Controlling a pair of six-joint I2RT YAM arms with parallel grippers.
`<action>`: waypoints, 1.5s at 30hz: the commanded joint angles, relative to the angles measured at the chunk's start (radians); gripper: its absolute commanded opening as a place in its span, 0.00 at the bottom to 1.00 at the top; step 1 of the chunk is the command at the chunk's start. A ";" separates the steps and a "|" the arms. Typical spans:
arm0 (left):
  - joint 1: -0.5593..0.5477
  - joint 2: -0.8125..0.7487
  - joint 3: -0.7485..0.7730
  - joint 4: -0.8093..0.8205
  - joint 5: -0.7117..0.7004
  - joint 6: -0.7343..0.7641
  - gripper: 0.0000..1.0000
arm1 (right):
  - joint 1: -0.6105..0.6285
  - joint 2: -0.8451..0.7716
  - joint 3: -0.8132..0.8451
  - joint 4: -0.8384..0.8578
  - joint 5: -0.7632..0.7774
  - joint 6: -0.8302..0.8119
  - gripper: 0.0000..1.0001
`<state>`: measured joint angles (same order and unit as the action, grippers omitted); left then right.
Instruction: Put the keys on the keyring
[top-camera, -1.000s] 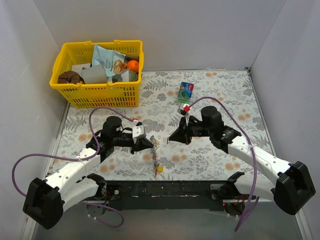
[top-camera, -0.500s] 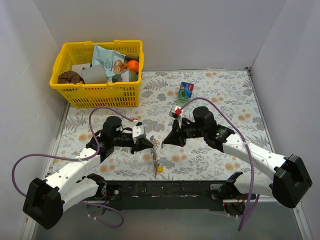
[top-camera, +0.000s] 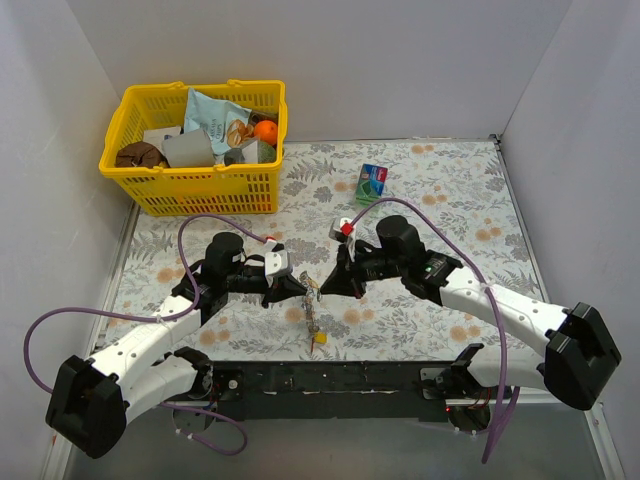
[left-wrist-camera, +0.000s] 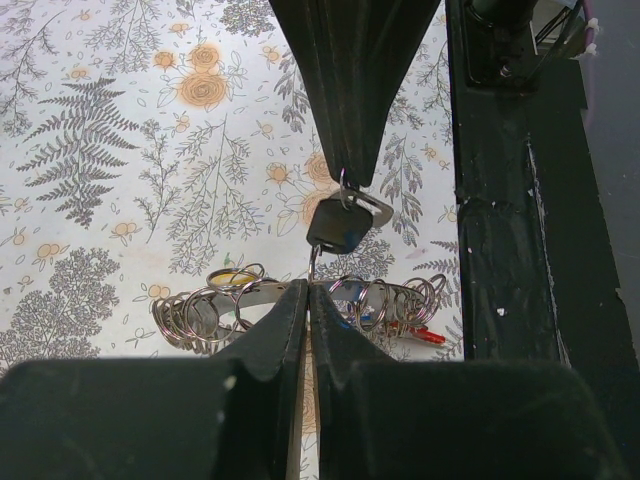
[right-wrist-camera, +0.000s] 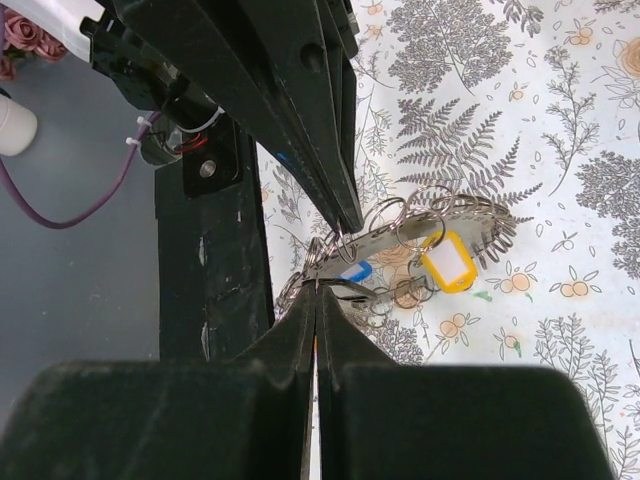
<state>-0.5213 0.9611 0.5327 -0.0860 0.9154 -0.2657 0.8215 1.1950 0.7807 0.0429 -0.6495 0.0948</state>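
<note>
1. Table (top-camera: 450, 200), floral cloth. It carries a yellow basket (top-camera: 200, 185) at the far left and a small green box (top-camera: 371, 184) at far centre. Both stand well apart from the work.

2. Left gripper (top-camera: 300, 288). Fingers pressed together, pinching the band of the keyring at its far end. Tip points toward the right arm.

3. Right gripper (top-camera: 326, 285). Fingers clamped tight on the small wire loop of one key. Tip points toward the left arm, nearly nose to nose with the left gripper.

4. Keyring (top-camera: 314, 315). Seen edge-on from above. Its long axis runs from the two gripper tips toward the near table edge, between the arm bases. Whether its near end rests on the cloth cannot be told.

5. Dark-headed key (left-wrist-camera: 335, 225). Hangs from the right gripper, just beside the left fingertips and just off the band, not yet threaded. The band lies crosswise to the right gripper's line of approach. Judgement: the loop must meet the band right beside the left pinch, and the right arm is the one placed to bring it.

6. Tagged keys. Already strung on the band: yellow (right-wrist-camera: 448, 262), blue (right-wrist-camera: 352, 272), red (left-wrist-camera: 425, 335).
</note>
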 joint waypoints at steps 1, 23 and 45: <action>-0.003 -0.010 0.027 0.011 -0.006 0.005 0.00 | 0.021 0.025 0.055 -0.006 0.013 -0.023 0.01; -0.005 -0.009 0.026 0.009 -0.015 0.006 0.00 | 0.048 0.080 0.098 -0.021 0.034 -0.033 0.01; -0.003 -0.005 0.026 0.006 -0.018 0.008 0.00 | 0.057 0.120 0.137 -0.038 0.048 -0.041 0.01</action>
<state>-0.5213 0.9611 0.5327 -0.0826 0.8982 -0.2657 0.8726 1.3132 0.8631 -0.0059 -0.6029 0.0708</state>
